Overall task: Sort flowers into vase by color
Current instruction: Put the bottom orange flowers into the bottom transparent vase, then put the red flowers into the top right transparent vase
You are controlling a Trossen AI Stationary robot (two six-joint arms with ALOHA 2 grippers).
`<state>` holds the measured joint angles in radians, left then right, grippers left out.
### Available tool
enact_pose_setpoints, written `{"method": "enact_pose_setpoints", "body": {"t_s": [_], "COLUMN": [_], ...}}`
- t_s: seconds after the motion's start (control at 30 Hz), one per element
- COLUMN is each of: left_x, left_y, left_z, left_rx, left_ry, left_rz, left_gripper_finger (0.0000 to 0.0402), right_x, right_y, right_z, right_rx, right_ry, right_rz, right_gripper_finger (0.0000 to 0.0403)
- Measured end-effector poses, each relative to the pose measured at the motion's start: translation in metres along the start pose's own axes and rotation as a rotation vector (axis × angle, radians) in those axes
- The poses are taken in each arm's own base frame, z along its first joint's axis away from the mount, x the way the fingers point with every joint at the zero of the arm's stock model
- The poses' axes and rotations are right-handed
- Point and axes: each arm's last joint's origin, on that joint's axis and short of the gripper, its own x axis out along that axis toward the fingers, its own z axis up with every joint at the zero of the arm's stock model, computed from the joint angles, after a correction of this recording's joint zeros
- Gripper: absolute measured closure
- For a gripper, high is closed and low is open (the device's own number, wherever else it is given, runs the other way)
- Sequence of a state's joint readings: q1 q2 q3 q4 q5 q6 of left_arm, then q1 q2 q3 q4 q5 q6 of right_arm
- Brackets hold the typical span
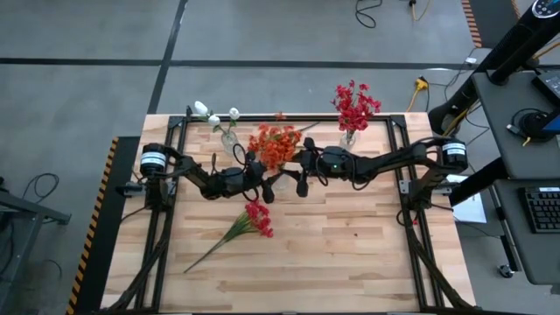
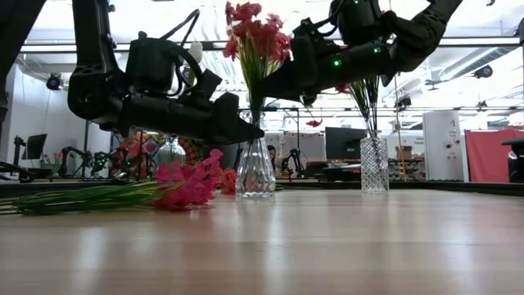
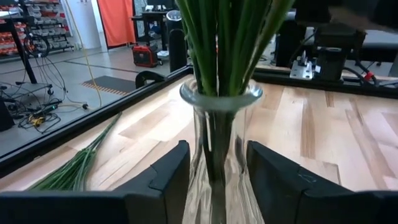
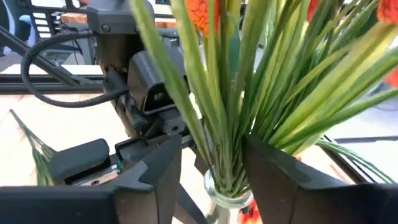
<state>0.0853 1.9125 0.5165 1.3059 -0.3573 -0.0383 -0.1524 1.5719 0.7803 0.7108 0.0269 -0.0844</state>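
Glass vases (image 1: 349,138) – three; both grippers' fingers (image 3: 165,180) parted around orange flowers' (image 1: 275,144) vase, one red spray (image 1: 257,219) lying

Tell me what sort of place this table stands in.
Probably a robotics lab or workshop: bare concrete floor with loose cables, a desk with keyboard beside the wooden table, and equipment racks in the room behind.

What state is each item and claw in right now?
Clear glass vase of orange flowers: upright on the table, stems inside.
Clear glass vase of crimson-red flowers: upright, filled.
Clear glass vase of white flowers: upright, filled.
Loose crimson-red flower spray: lying flat on the wooden table, not in a vase.
Left claw: open, fingers either side of the orange vase.
Right claw: open around the orange stems.
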Motion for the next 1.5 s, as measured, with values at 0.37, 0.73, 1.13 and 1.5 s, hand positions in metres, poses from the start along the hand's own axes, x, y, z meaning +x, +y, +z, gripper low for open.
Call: {"method": "enact_pose_setpoints", "body": {"t_s": [0.37,0.73,1.13,1.5], "left_x": [-0.002,-0.007,-0.021,-0.064], "left_y": [0.000,-0.002,-0.004,-0.009], "left_z": [0.005,0.009,0.024,0.067], "left_rx": [-0.010,-0.030,-0.012,0.017], "left_ry": [-0.025,-0.033,0.042,0.246], "left_rz": [-0.003,-0.015,-0.030,-0.087], "left_gripper_finger": [0.0213,0.0200,0.0200,0.0200], "right_x": [-0.010,-0.014,-0.026,-0.045], "right_y": [0.003,0.006,0.012,0.024], "right_z": [0.009,0.013,0.020,0.028], "right_rx": [0.009,0.003,0.020,0.036], "right_ry": [0.036,0.052,0.098,0.184], "right_rz": [0.013,0.024,0.049,0.096], "right_gripper_finger": [0.0207,0.0206,0.0206,0.0206]}}
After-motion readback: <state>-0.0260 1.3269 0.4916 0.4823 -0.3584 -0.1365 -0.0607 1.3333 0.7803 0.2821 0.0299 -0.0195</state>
